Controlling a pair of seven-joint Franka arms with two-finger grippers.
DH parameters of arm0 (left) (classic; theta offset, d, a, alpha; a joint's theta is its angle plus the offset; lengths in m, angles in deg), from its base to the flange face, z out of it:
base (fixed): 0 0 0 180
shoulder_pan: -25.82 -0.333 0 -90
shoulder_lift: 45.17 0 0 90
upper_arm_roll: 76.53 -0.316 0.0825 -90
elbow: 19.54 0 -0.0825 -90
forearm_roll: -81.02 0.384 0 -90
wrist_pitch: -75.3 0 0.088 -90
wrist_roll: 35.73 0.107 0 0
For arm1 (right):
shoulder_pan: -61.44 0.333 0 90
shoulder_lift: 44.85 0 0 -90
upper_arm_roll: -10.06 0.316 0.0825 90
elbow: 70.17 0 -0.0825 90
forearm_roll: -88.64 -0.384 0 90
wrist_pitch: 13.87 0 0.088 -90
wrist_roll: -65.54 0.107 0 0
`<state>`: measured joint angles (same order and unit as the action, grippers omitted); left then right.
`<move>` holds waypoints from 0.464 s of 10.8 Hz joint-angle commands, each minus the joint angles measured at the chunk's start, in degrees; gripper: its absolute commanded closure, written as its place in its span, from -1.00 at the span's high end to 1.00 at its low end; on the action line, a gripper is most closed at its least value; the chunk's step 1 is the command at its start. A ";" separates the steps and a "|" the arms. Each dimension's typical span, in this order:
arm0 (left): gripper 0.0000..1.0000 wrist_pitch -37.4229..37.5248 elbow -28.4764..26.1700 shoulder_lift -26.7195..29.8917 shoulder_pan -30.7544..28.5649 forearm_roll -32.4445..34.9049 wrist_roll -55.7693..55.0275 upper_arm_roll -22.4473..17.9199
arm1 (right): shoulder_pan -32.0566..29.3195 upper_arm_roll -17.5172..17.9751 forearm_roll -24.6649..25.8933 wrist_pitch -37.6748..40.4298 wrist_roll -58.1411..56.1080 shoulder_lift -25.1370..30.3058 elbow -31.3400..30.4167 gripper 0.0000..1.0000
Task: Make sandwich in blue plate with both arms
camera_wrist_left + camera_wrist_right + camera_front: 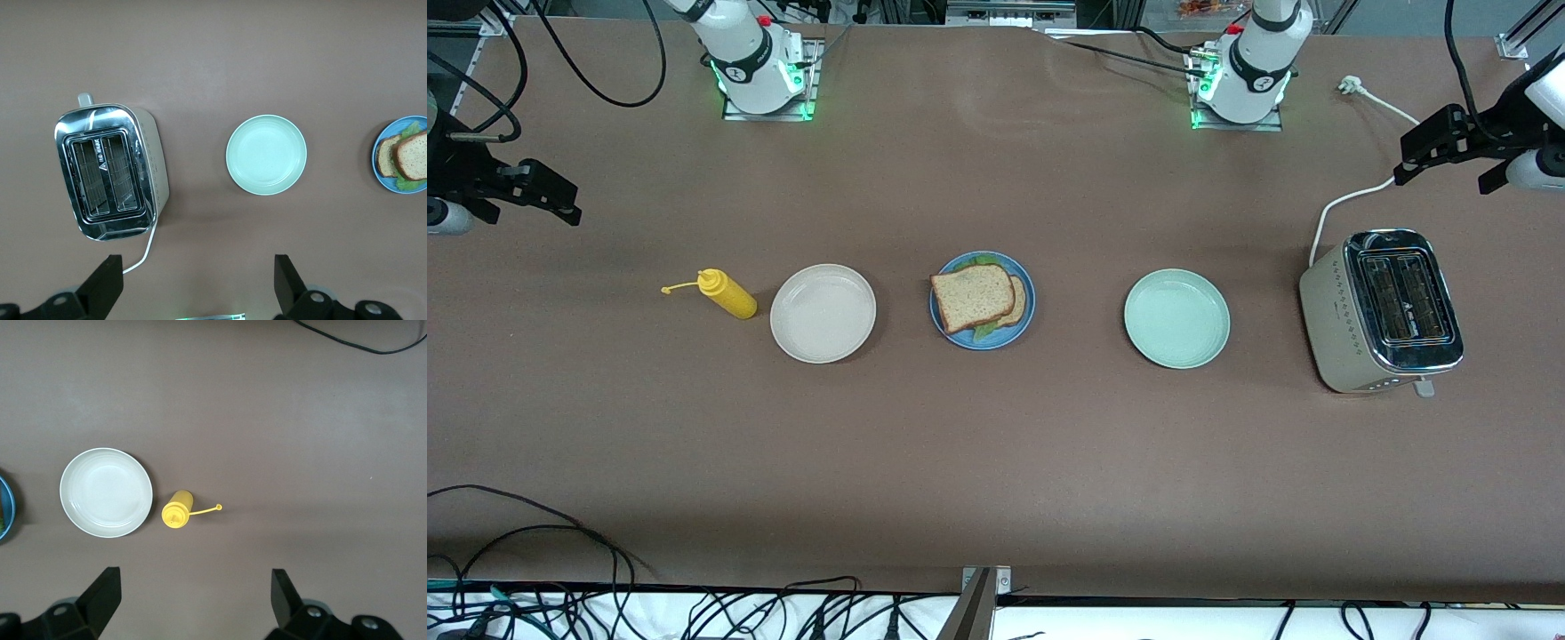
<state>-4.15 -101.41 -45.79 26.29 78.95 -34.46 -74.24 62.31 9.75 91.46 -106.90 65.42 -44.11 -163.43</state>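
My left gripper (1449, 147) hangs spread wide over the table's (996, 462) left-arm end, above the toaster (1383, 311); my right gripper (538, 191) likewise gapes at the other end. Mid-table, the blue plate (1024, 289) carries the sandwich (971, 296), apparently complete.

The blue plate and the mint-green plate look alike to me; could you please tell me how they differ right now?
Colour: the blue plate is medium blue, the mint-green plate pale green. Load: the blue plate carries a sandwich, two toast slices with lettuce showing between them; the mint-green plate holds nothing. Place: the mint-green plate lies closer to the toaster, toward the left arm's end. Both are round, shallow, rimmed, and look the same size.
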 commanded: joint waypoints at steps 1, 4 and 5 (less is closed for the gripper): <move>1.00 1.84 2.32 -0.88 0.50 -1.09 -0.13 -0.62 | 0.10 0.13 0.79 0.58 0.74 -0.22 0.97 1.00; 1.00 1.84 2.33 -0.88 0.15 -1.09 -0.13 -0.71 | 0.10 0.13 0.79 0.84 0.74 -0.13 0.97 1.00; 1.00 1.84 2.33 -0.88 0.15 -0.92 -0.05 -0.62 | 0.10 0.13 0.79 0.84 0.74 -0.13 0.88 1.00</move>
<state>-3.87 -101.25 -45.79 26.41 78.95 -34.54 -74.58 62.31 9.75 91.46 -106.86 65.42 -44.10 -163.42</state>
